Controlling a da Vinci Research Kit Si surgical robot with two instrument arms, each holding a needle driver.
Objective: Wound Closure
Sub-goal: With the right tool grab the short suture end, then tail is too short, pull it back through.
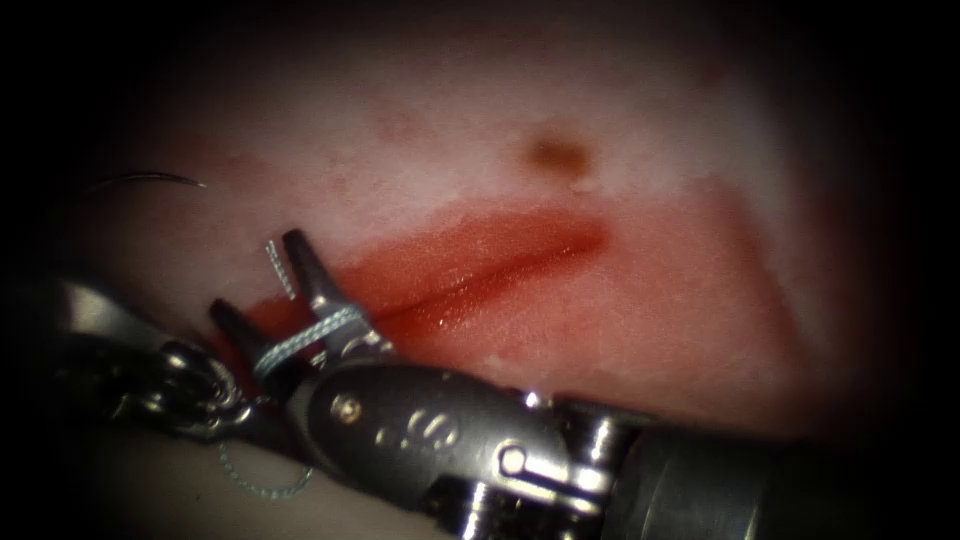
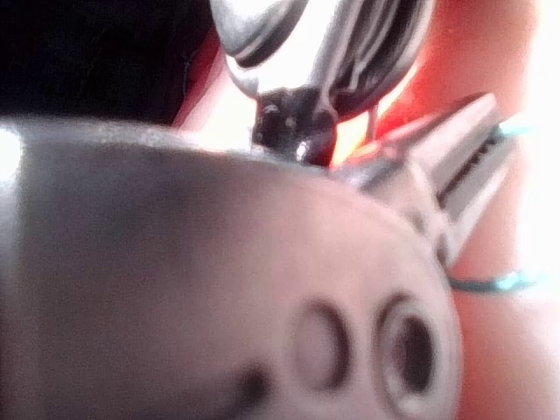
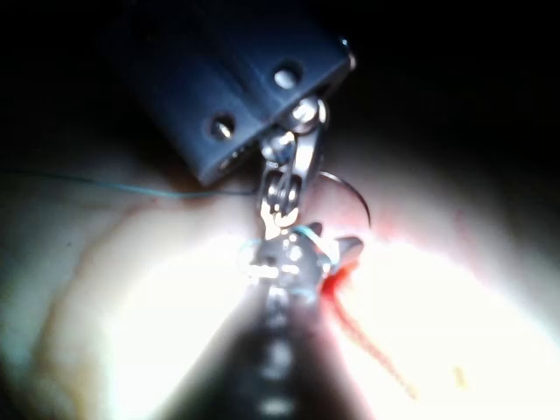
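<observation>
The tissue (image 1: 640, 130) has a red cut (image 1: 500, 275) running from the middle down to the left. My right tool (image 1: 258, 275) reaches in from the lower right and stands at the cut's left end with its jaws open. Pale thread (image 1: 300, 340) is wound around both jaws. A short thread tail (image 1: 275, 265) sticks up between them. The same wrapped jaws (image 3: 297, 254) show in the right wrist view. My left tool's wrist (image 1: 185, 385) sits just left of the right tool, its jaws hidden. The curved needle (image 1: 150, 180) lies free on the tissue far left of the cut, held by neither tool.
Red fluid (image 1: 640, 300) stains the tissue around and right of the cut. A brown spot (image 1: 558, 153) marks the tissue above the cut. A slack thread loop (image 1: 262, 487) lies below the two tools. More thread (image 3: 131, 188) trails off across the tissue.
</observation>
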